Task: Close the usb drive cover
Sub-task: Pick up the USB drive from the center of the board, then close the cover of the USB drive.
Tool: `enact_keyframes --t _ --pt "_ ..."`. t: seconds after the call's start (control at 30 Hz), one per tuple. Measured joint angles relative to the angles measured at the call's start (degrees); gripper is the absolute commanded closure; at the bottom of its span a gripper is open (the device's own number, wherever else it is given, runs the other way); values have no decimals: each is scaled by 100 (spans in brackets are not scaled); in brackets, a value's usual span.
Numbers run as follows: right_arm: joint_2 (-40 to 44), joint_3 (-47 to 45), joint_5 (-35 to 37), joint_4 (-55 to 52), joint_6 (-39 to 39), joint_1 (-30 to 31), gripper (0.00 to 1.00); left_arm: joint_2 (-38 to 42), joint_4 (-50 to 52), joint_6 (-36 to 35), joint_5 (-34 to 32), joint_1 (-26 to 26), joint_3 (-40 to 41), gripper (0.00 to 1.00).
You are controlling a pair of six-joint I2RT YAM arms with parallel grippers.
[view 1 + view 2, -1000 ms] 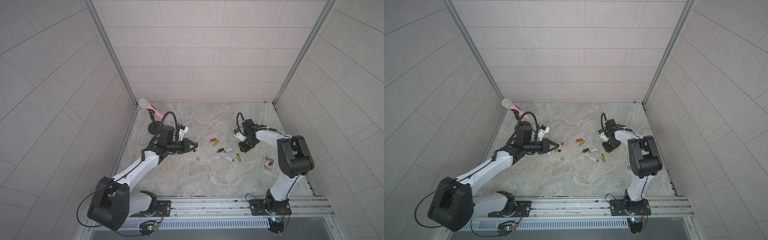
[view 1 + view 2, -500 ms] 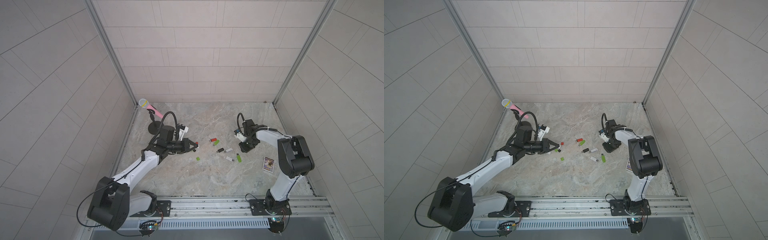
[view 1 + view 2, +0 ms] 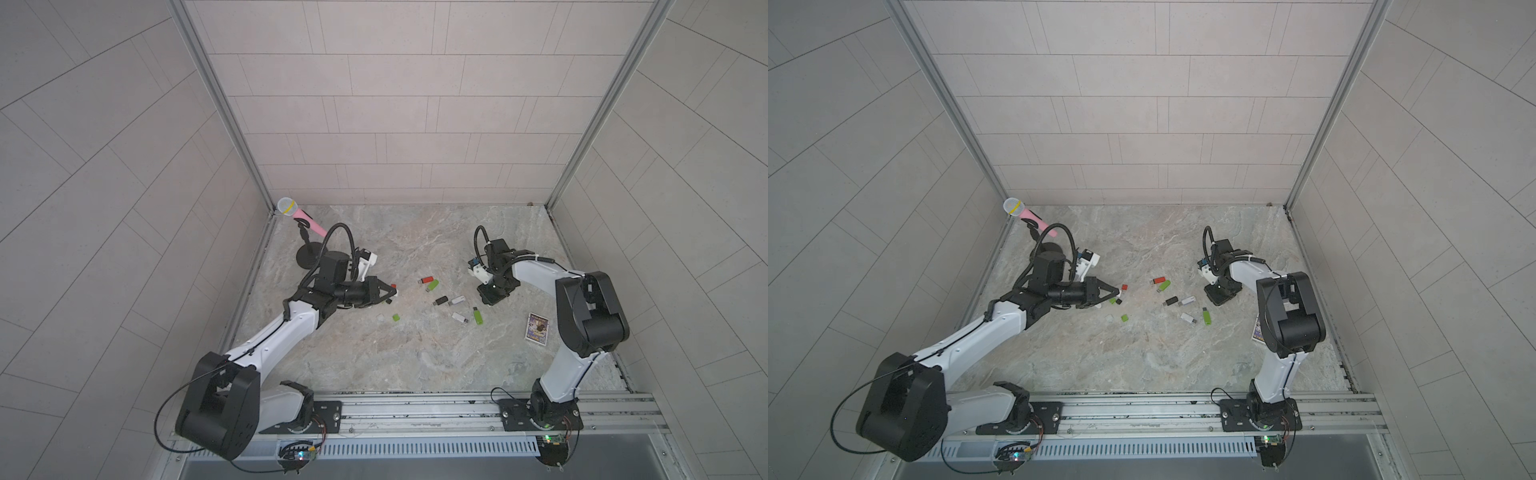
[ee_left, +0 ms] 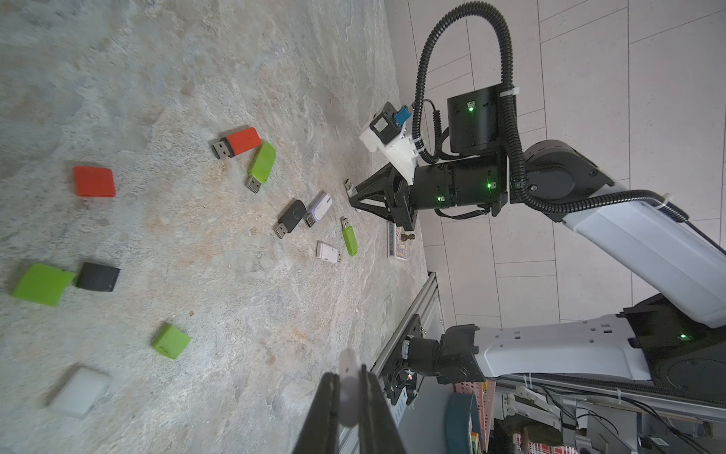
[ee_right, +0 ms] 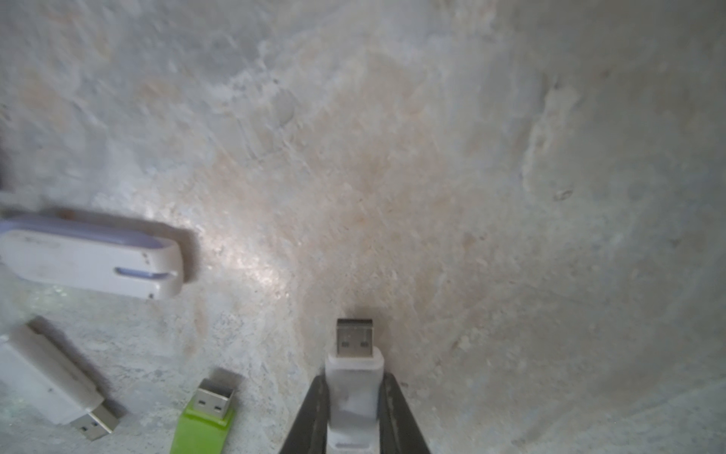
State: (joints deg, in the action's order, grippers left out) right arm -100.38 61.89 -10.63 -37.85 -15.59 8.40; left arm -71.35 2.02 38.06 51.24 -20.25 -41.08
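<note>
**Right gripper** (image 5: 354,380): the jaws pinch the flanks of a white USB drive (image 5: 354,399). Its bare metal plug (image 5: 354,337) and the shoulder behind it project clear ahead of the fingertips.

**Left gripper** (image 4: 347,373): the jaws are pressed onto a small white cap (image 4: 349,389), seen edge-on with about half of it protruding. Which end is its mouth cannot be read.

**Position:** the drive is at the right side of the marble tabletop (image 3: 415,353). Whether it rests on the surface or sits just above it cannot be told. It is just beside a green drive (image 5: 204,422) and near a lavender-trimmed white drive (image 5: 90,257). The cap is at the left, well apart from the drive, near a loose red cap (image 4: 94,181) and a loose black cap (image 4: 97,276).

**Step in hand, as judged:** mating cap to plug.
- Lift both pieces clear of the clutter.
- Turn the cap's open mouth to face the plug.
- Bring the two long axes into line.
- Push straight and short.

A skewed approach would likely catch the rim on a plug corner or twist the cap between the jaws.

**The drive:** a rounded, matte white body with no marking legible, and the two square holes in the plug's shell facing the wrist camera.
</note>
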Motion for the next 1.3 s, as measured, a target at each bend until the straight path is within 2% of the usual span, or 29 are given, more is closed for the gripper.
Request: enact_keyframes --t 0.1,0.33,0.47,0.67,0.8,1.3 --pt "518 -151 -184 35 -28 96 83 0 -2 4 7 -2 0 95" --pt "2444 -870 -994 728 -118 651 81 -103 -136 111 105 -2 -9 95" --pt "3344 -1709 -1447 1388 -205 1331 80 -236 -192 131 203 -55 -87 95" --pt "4295 -2680 -1458 2229 -302 2291 79 -433 -295 131 321 -382 -271 95" --pt "4341 -2728 -1294 2490 -328 2579 79 -542 -310 118 407 -555 -402 95" --pt "3694 -2210 -992 2920 -343 3036 79 -682 -323 44 400 -796 -479 95"
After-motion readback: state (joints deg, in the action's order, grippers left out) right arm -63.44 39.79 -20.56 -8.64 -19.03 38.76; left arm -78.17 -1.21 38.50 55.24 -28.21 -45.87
